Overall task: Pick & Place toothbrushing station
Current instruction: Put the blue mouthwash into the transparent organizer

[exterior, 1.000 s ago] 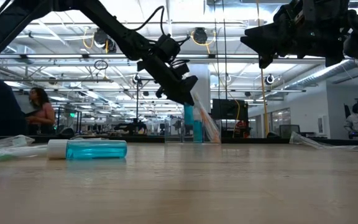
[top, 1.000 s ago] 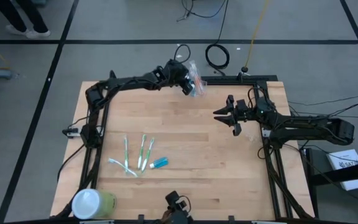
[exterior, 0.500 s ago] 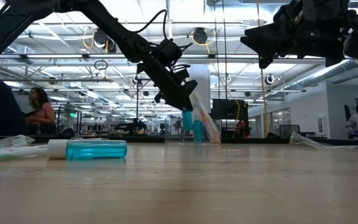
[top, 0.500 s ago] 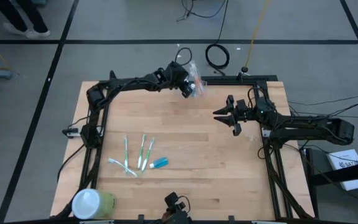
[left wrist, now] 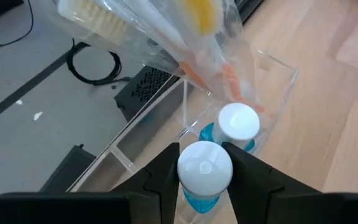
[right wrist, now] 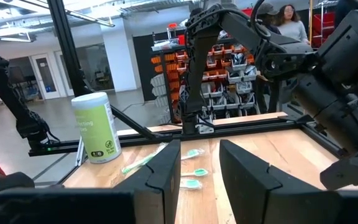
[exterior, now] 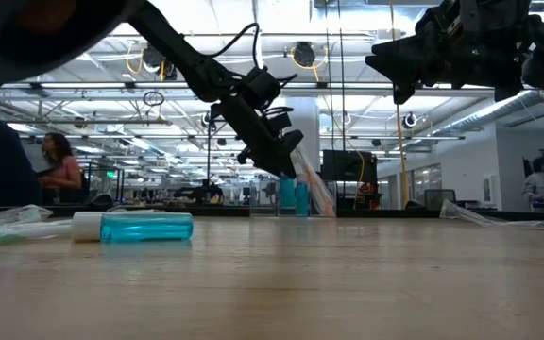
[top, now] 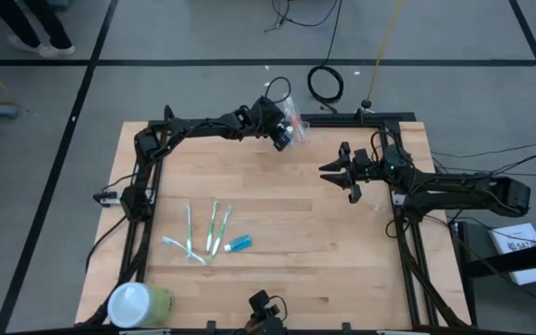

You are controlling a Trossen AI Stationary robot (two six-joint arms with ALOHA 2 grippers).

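Station (top: 293, 124) sits at the table's (top: 324, 251) far edge – left gripper (left wrist: 204, 163) over it, pinching a blue white-capped tube (left wrist: 204, 171). Right gripper (top: 342, 171) hovers spread and empty; table's middle lies bare.

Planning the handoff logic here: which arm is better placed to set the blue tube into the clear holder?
Left. The left gripper is shut on a white-capped blue tube right above the toothbrushing station at the table's far edge. The right gripper hangs open and empty, off to the side.

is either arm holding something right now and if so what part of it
The left gripper holds a small blue bottle at its white cap, over the clear holder. The right gripper holds nothing.
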